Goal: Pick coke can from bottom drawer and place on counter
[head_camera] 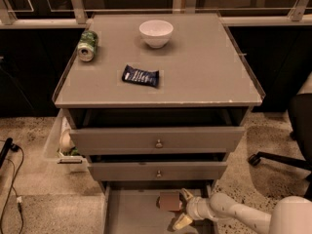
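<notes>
The coke can (169,201) is a dull red-brown can lying on its side in the bottom drawer (127,213), the low grey tray pulled out under the two knobbed drawers. My gripper (183,208) reaches in from the right, low over the drawer. Its pale fingers (186,195) are spread apart, and the can sits just left of the fingertips, close to the upper one. The counter (195,67) is the wide grey cabinet top above.
On the counter stand a white bowl (156,32), a green can (87,45) on its side at the left, and a dark blue snack packet (140,75). A clear bin (61,143) hangs on the cabinet's left. An office chair base (280,157) is at the right.
</notes>
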